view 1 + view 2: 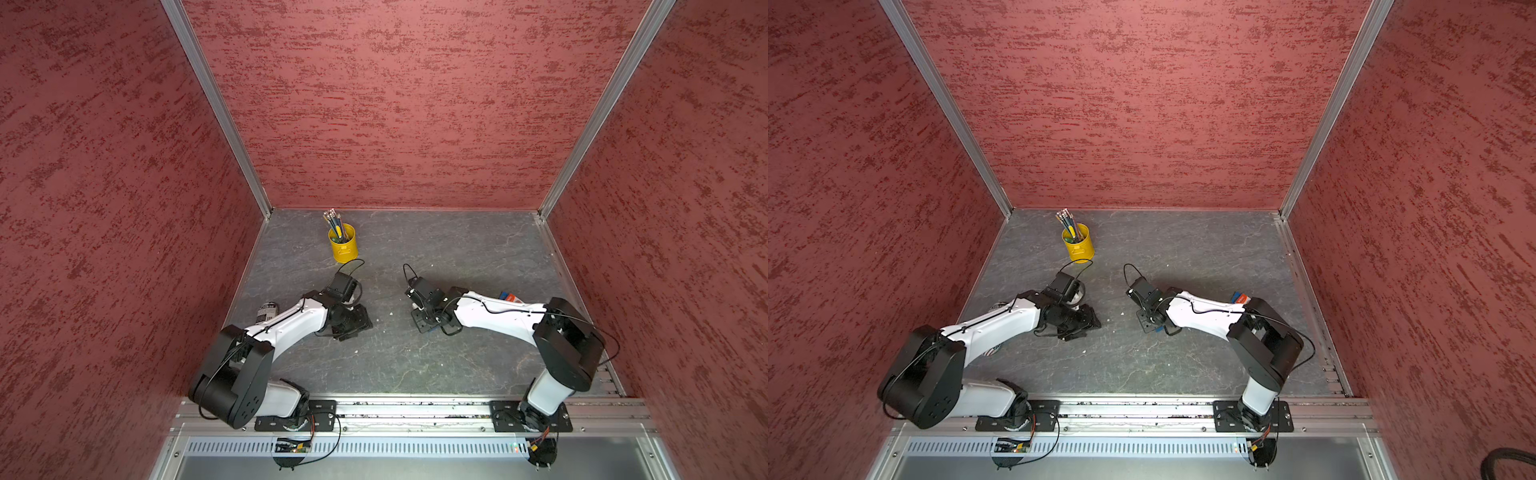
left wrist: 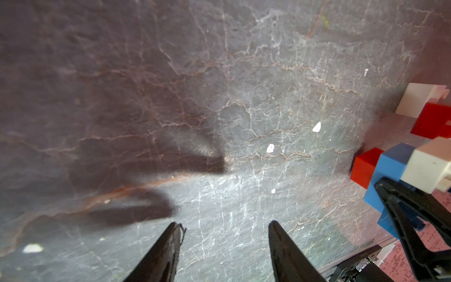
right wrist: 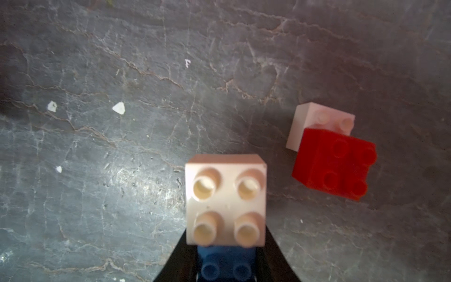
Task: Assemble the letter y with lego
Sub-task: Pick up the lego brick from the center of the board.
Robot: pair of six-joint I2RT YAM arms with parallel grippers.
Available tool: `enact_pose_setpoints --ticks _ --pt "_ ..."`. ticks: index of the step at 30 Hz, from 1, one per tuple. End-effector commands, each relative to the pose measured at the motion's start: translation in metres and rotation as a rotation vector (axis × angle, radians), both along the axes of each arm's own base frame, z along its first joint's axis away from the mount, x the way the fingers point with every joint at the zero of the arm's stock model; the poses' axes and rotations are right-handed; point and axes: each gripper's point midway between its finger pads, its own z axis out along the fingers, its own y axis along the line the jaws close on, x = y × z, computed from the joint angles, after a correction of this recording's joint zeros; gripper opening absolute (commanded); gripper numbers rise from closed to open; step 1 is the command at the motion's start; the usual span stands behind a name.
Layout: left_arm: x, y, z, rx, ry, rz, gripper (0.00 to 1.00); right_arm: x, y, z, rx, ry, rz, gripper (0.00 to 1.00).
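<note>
Your right tool (image 3: 225,255) is clamping the blue bar (image 3: 224,267) carrying a white brick (image 3: 225,200); your left tool (image 2: 225,228) is hanging parted and empty. A red-and-white pair (image 3: 334,163) is lying on the worktop (image 3: 97,195) nearby.

Table (image 1: 395,365) centre open; pencil cup (image 1: 344,249) at back; red-white bricks (image 3: 334,166) possibly crowd right.

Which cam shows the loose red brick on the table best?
Right wrist: the red brick is whole, studs showing, overlapping a white brick. The left wrist view crops the same brick at the frame edge. In both top views I can't make it out.
</note>
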Motion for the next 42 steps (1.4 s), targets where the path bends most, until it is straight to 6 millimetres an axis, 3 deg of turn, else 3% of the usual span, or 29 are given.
enact_pose_setpoints --ticks 1,6,17,22,29,42 --pt "0.007 -0.003 0.004 -0.003 -0.025 -0.013 0.6 0.005 0.002 0.008 0.03 -0.033 -0.016 0.4" --pt "0.009 -0.004 0.004 -0.003 -0.028 -0.014 0.6 0.006 0.002 0.012 0.025 -0.038 -0.014 0.48" --pt "0.015 -0.011 0.014 -0.007 -0.058 -0.039 0.6 0.024 -0.004 0.064 0.036 -0.114 -0.052 0.54" --pt "0.018 -0.018 0.021 -0.006 -0.078 -0.062 0.6 0.042 -0.015 0.073 0.044 -0.117 -0.129 0.6" --pt "0.017 -0.023 0.021 -0.002 -0.076 -0.073 0.6 0.067 -0.038 0.048 0.01 -0.069 -0.226 0.64" --pt "0.011 -0.018 0.018 0.012 -0.066 -0.062 0.6 0.072 -0.033 0.005 0.042 0.023 -0.205 0.54"
